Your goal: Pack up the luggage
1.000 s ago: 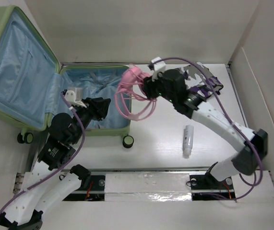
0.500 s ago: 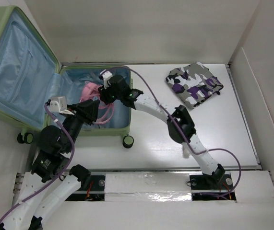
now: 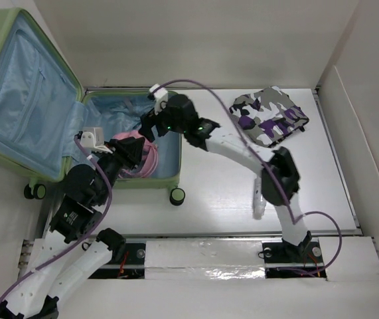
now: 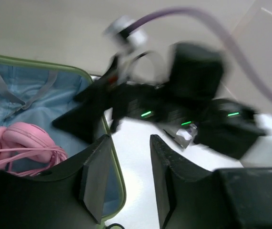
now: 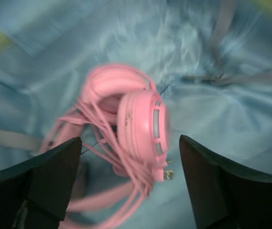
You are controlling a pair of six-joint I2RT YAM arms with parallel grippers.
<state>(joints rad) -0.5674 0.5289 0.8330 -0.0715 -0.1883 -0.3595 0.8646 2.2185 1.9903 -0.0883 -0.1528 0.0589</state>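
A: Top: headphones [image 3: 143,157], airborne a second earlier, lay in the open luggage [image 3: 23,93], tabletop's [image 3: 229,193] left.
B: Left wrist: left claw [image 4: 126,176] spread, empty, by its rim.
A: Right wrist: right claw [image 5: 128,143] spread wide above them, empty. One item packed.

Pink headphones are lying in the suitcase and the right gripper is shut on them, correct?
Not quite. The headphones do lie in the suitcase, but the right gripper is open above them, its fingers spread wide to either side and holding nothing. The right wrist view shows this.
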